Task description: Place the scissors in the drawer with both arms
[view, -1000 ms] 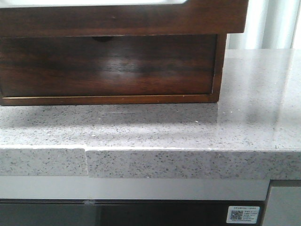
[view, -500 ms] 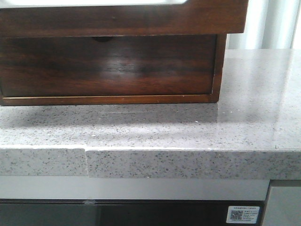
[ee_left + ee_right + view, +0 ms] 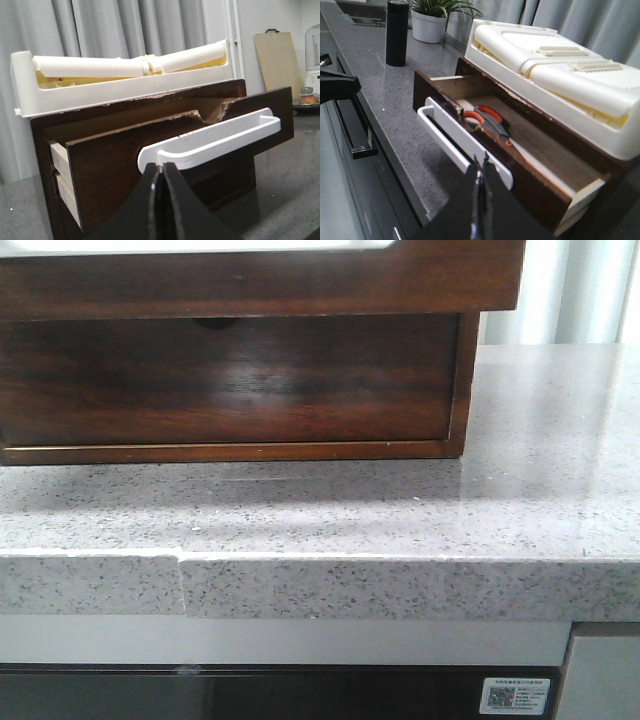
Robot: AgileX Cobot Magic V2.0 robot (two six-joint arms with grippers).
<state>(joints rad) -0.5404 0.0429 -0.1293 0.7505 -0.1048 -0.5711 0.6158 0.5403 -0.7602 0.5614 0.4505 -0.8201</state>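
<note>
The drawer (image 3: pixel 535 150) is pulled out of the dark brown cabinet and shows a whitish inside. The scissors (image 3: pixel 487 119), with orange handles, lie inside it near its front. A white bar handle (image 3: pixel 455 142) runs along the drawer front. My right gripper (image 3: pixel 481 164) is shut and empty, its tips just in front of that handle. My left gripper (image 3: pixel 161 168) is shut, its tips at the rounded end of the white handle (image 3: pixel 210 142). In the front view the drawer front (image 3: pixel 260 280) overhangs at the top, and neither gripper shows there.
A taller drawer front with a half-round notch (image 3: pixel 230 380) sits below. A white foam tray (image 3: pixel 555 70) lies on the cabinet. A black bottle (image 3: pixel 397 32) and a potted plant (image 3: pixel 431 20) stand on the grey counter (image 3: pixel 400 510). A cutting board (image 3: pixel 277 62) leans behind.
The cabinet and counter shift very slightly leftward in the front view. Nothing else has visibly changed.
</note>
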